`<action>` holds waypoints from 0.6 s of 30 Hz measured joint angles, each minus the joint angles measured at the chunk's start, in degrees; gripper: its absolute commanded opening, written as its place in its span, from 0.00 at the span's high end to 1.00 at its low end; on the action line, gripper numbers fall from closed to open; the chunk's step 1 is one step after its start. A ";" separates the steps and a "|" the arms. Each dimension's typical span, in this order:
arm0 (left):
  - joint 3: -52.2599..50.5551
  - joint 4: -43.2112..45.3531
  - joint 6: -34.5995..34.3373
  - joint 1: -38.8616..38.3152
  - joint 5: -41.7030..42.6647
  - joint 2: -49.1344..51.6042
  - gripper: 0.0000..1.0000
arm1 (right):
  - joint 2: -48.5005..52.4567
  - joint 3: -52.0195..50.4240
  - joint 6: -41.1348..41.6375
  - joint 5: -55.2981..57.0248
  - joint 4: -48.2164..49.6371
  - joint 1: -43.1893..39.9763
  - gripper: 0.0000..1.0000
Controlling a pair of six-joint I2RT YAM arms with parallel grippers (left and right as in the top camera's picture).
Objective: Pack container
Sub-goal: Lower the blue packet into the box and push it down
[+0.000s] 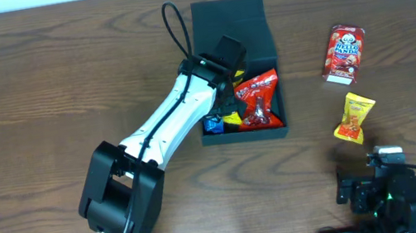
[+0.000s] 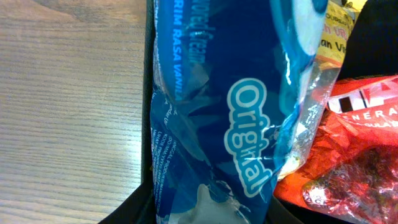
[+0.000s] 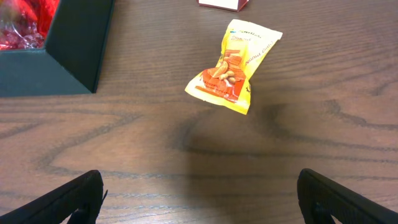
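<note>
We've L gripper (image 1: pixel 224 97) in container (image 1: pixel 246 136), blue pkt (image 2: pixel 211 124) hiding jaws: can't tell grip. R gripper (image 3: pixel 199 180) gapes, yellow pkt (image 3: pixel 233 65) ahead, likely our next pick.

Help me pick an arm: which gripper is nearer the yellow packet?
Right. The right gripper sits just short of the yellow packet; the left gripper is far off, at the container.

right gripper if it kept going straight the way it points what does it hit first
Probably the yellow snack packet, lying slightly right of centre ahead of the right gripper; nothing lies before it. Its tilt is unclear, so it might touch the bare table first.
</note>
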 measured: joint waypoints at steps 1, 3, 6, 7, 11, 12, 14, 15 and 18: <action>0.00 0.02 -0.20 0.00 0.20 0.00 0.94 | 0.00 0.00 0.00 0.00 0.00 0.00 0.01; 0.00 0.02 -0.48 0.02 0.42 0.00 0.94 | 0.00 0.00 0.00 0.00 0.00 0.00 0.01; 0.00 0.02 -1.49 0.07 0.57 0.00 0.94 | 0.00 0.00 0.00 0.00 0.00 0.00 0.01; -0.02 0.02 -1.73 0.11 0.61 0.00 0.94 | 0.00 0.00 0.00 0.00 0.00 0.00 0.01; -0.37 -0.09 -2.69 0.24 0.63 0.00 0.94 | 0.00 0.00 0.00 0.00 0.00 0.00 0.01; -0.48 -0.22 -2.78 0.26 0.66 0.00 0.94 | 0.00 0.00 0.00 0.00 0.00 0.00 0.01; -0.66 -0.26 -2.80 0.26 0.83 0.00 0.94 | 0.00 0.00 0.00 0.00 0.00 0.00 0.01; -0.68 -0.24 -2.80 0.26 0.83 0.00 0.94 | 0.00 0.00 0.00 0.00 0.00 0.00 0.01; -0.68 -0.26 -2.75 0.26 0.85 0.00 0.94 | 0.00 0.00 0.00 0.00 0.00 0.00 0.01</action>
